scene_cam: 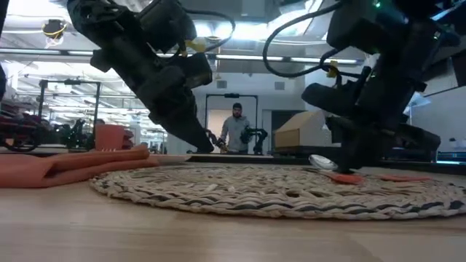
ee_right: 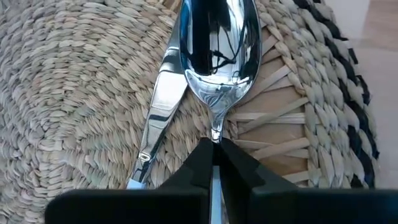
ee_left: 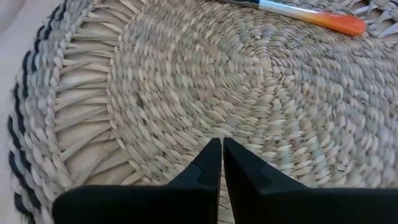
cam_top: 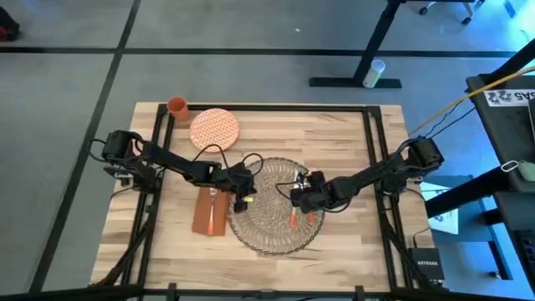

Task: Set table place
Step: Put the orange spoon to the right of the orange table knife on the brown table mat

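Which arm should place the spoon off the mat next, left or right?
Right, probably. The right gripper is already shut on the spoon over the mat, beside the knife. The left gripper is shut and holds nothing, over the mat's opposite side near the napkin.

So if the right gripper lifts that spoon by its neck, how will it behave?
The spoon looks like polished metal: probably stiff and slippery. The right gripper pinches only its thin neck, so the bowl may swing. It overlaps a knife, which might shift.
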